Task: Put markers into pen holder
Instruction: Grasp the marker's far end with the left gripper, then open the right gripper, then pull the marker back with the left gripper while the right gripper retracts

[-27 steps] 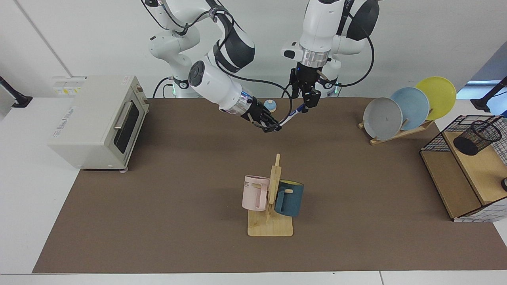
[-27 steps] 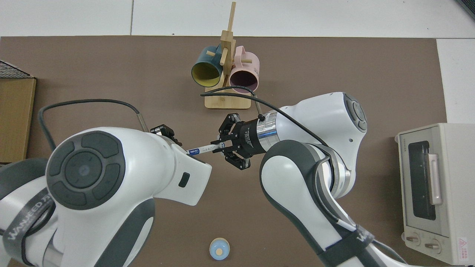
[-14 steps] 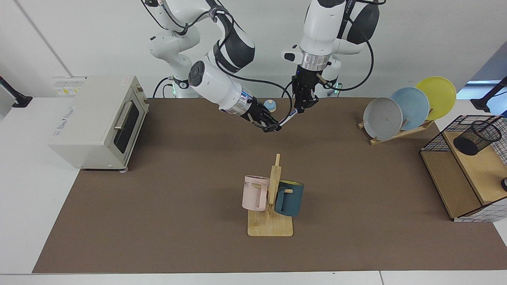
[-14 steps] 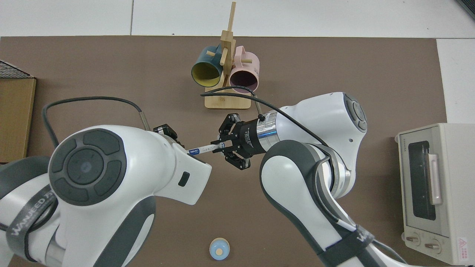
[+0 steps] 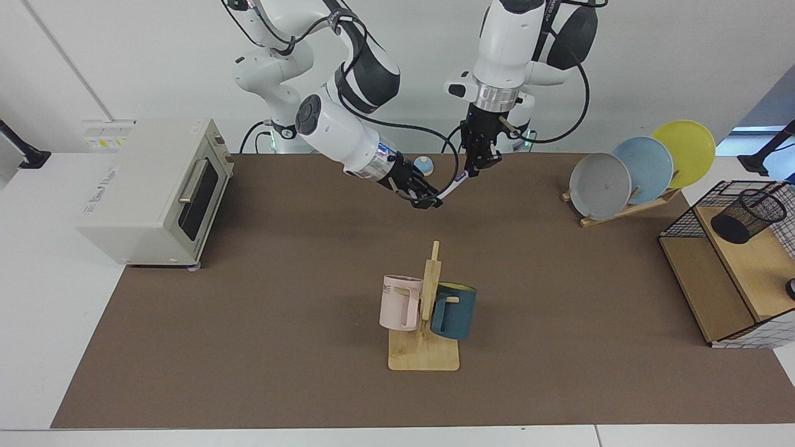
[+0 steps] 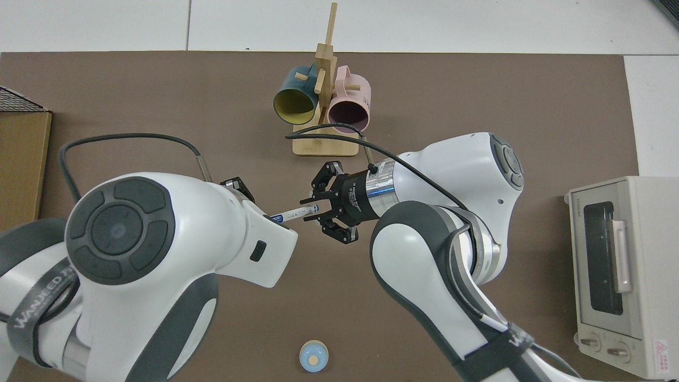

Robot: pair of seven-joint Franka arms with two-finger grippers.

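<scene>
Above the far middle of the desk, we held the marker slanted between our two grippers. Our left gripper was clamped on the marker's upper end. Our right gripper was at its lower end, fingers spread apart in the top view. The pen holder stood upright on a wooden shelf, well apart from the left gripper, toward that arm's outer side.

Top view: left arm housing hides left gripper and the marker's far end. Pen holder out of frame.
</scene>
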